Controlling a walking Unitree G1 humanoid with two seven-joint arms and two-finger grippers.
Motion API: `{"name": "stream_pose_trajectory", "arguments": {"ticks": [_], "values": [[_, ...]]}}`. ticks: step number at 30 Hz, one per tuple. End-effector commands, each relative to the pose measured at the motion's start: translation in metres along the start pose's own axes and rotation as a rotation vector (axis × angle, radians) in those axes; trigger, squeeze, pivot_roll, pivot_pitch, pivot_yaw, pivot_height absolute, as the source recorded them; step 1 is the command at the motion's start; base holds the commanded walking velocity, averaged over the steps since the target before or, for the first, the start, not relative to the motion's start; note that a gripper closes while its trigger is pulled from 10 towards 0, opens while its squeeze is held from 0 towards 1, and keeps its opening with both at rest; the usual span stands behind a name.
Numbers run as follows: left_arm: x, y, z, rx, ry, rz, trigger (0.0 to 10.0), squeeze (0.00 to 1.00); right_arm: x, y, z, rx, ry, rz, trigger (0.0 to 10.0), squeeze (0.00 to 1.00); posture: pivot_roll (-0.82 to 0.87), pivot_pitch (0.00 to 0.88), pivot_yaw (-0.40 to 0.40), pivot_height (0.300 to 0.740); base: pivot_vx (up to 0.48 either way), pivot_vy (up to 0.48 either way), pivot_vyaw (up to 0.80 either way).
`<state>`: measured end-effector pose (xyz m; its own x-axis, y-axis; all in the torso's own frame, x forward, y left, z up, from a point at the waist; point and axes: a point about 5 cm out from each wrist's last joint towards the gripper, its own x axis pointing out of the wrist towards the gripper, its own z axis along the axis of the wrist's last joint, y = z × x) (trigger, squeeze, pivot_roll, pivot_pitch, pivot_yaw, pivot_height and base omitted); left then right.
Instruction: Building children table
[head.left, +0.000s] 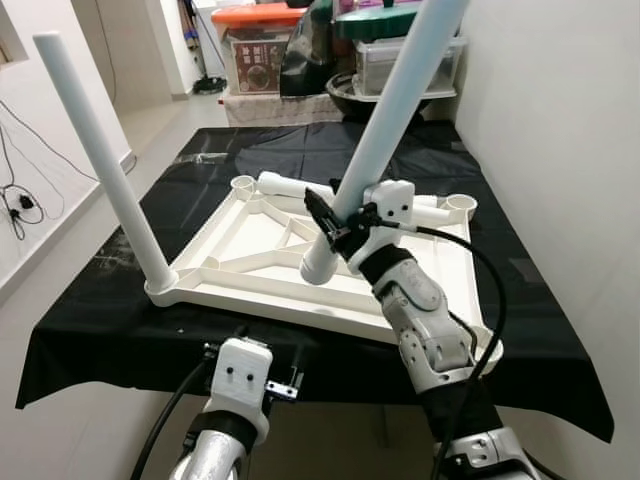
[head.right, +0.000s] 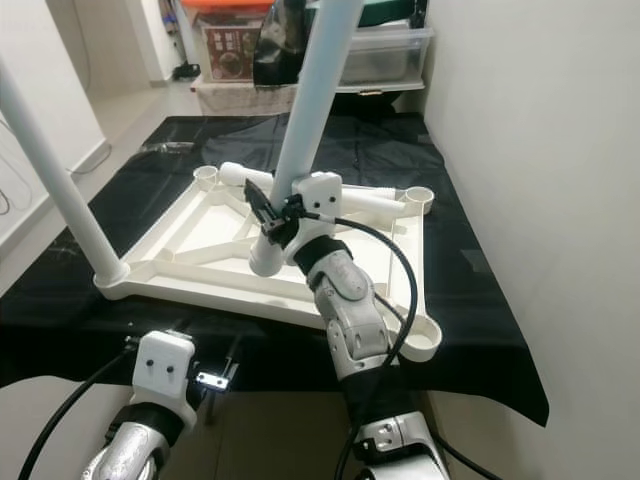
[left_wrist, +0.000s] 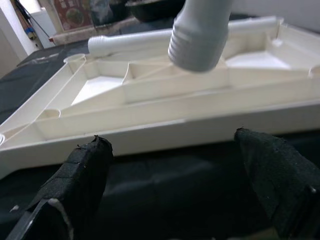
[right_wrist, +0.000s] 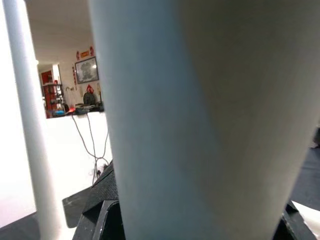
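One leg of four looks seated so far, so the build reads as roughly a quarter done. Across the middle of the head views a black cloth (head.left: 110, 310) covers the work surface, and on it lies the white tabletop (head.left: 250, 285), upside down with its ribbed underside up. At the tabletop's near-left corner, in the left of the frame, the fitted leg (head.left: 100, 160) stands upright in its socket and leans slightly.

Toward the upper right a second leg (head.left: 385, 120) slants up out of the frame. The right gripper (head.left: 335, 222) is clamped on it near the lower end, black fingers on either side of the tube, and that threaded end hangs over the ribs at centre frame, not yet at any socket. A third leg (head.left: 295, 186) lies along the far edge, touching the frame. I cannot spot the fourth.

Empty sockets show at the far-left corner (head.left: 243, 184) and the far-right corner (head.left: 459, 205); the near-right corner, just right of the arm, is empty too.

At the lower left, the left gripper (left_wrist: 175, 165) hovers low by the near edge, fingers spread wide, holding nothing.
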<state>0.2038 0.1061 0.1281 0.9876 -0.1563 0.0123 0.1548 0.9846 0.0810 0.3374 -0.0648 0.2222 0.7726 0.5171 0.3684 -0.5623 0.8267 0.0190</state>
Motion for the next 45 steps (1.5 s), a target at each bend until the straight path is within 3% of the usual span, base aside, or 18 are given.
{"name": "stream_pose_trajectory", "arguments": {"ticks": [1, 10, 21, 28, 30, 33, 37, 41, 45], "values": [[-0.001, 0.001, -0.006, 0.019, 0.024, 0.007, 10.0, 0.00, 0.000, 0.002, 0.001, 0.006, 0.000, 0.007, 10.0, 0.00, -0.04, 0.003, -0.007, 0.740, 0.000, -0.480, 0.00], [-0.003, 0.000, -0.016, 0.021, 0.062, 0.020, 10.0, 0.00, 0.001, -0.002, 0.002, -0.001, 0.004, -0.004, 10.0, 0.00, -0.04, 0.000, -0.004, 0.740, 0.000, -0.447, 0.00], [-0.004, 0.006, -0.020, -0.019, 0.079, 0.070, 10.0, 0.00, 0.007, -0.010, 0.005, -0.036, 0.032, -0.032, 10.0, 0.00, -0.03, 0.013, -0.007, 0.740, 0.000, 0.000, 0.00], [-0.005, 0.007, -0.020, -0.029, 0.077, 0.079, 10.0, 0.00, 0.023, -0.026, 0.019, -0.109, 0.050, -0.139, 10.0, 0.00, -0.04, 0.024, -0.003, 0.740, 0.000, 0.000, 0.00], [-0.005, 0.007, -0.020, -0.032, 0.076, 0.078, 10.0, 0.00, 0.025, -0.032, 0.026, -0.062, 0.008, -0.098, 10.0, 0.00, -0.04, 0.032, -0.002, 0.740, 0.000, 0.000, 0.00], [-0.006, 0.006, -0.019, -0.034, 0.074, 0.079, 10.0, 0.00, 0.019, -0.038, 0.027, -0.101, -0.023, -0.038, 10.0, 0.00, -0.03, 0.036, -0.004, 0.740, 0.000, 0.000, 0.00], [-0.007, 0.006, -0.018, -0.037, 0.072, 0.080, 10.0, 0.00, 0.013, -0.046, 0.025, -0.068, -0.022, -0.018, 10.0, 0.00, -0.03, 0.047, -0.002, 0.740, 0.000, 0.000, 0.00], [-0.010, 0.005, -0.016, -0.041, 0.070, 0.078, 10.0, 0.00, 0.009, -0.056, 0.025, -0.023, -0.002, 0.016, 10.0, 0.00, -0.02, 0.067, 0.004, 0.740, 0.000, 0.000, 0.00], [-0.015, 0.003, -0.014, -0.047, 0.074, 0.065, 10.0, 0.00, -0.003, -0.080, 0.030, 0.063, 0.071, 0.163, 10.0, 0.00, -0.02, 0.092, 0.017, 0.740, 0.000, 0.000, 0.00]]}}
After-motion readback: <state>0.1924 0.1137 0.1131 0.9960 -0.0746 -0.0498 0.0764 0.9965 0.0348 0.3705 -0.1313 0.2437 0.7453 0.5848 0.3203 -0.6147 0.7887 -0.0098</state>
